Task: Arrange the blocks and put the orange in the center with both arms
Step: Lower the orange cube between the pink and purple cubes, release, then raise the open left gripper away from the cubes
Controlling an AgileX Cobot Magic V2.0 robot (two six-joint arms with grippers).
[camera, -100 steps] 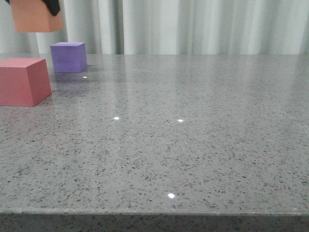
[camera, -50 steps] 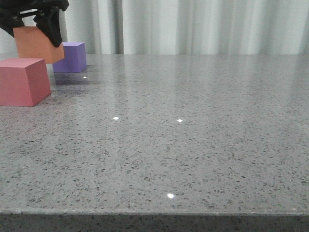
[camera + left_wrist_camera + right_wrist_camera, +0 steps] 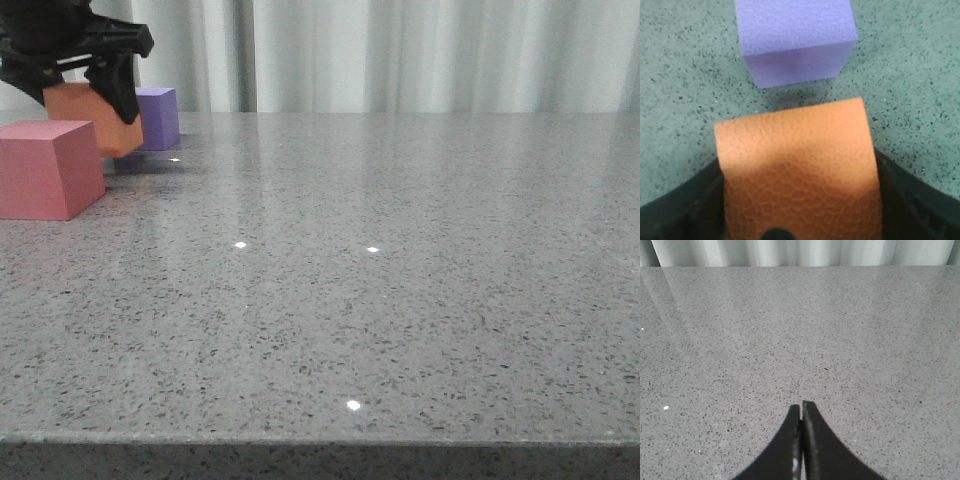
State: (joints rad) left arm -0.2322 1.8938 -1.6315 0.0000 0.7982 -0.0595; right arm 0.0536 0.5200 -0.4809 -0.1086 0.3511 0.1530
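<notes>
The left end effector (image 3: 88, 75) is clamped on the orange cube (image 3: 95, 120), a dark finger down each side of it; that side grip leaves the underside free, which looks right for setting the block down flat; the cube sits a little tilted in the grasp and low over the surface (image 3: 400, 300), and I cannot tell from the front whether its bottom edge is touching yet. It hangs at about the ten o'clock corner of the front view, in the gap between the red cube (image 3: 48, 168) nearer the camera and the purple cube (image 3: 158, 117) further back; I judge that gap is the middle spot the task means. From the left wrist the purple cube lies just beyond the orange one, a strip of bare surface between them; the red cube does not show there at all. The orange cube covers part of the purple one from the front, and the red cube's left side is cut by the frame, as is most of the left arm. The right end effector (image 3: 801, 412) has its two tips pressed together on nothing, over bare surface well apart from the blocks; it does not appear in the front view.
</notes>
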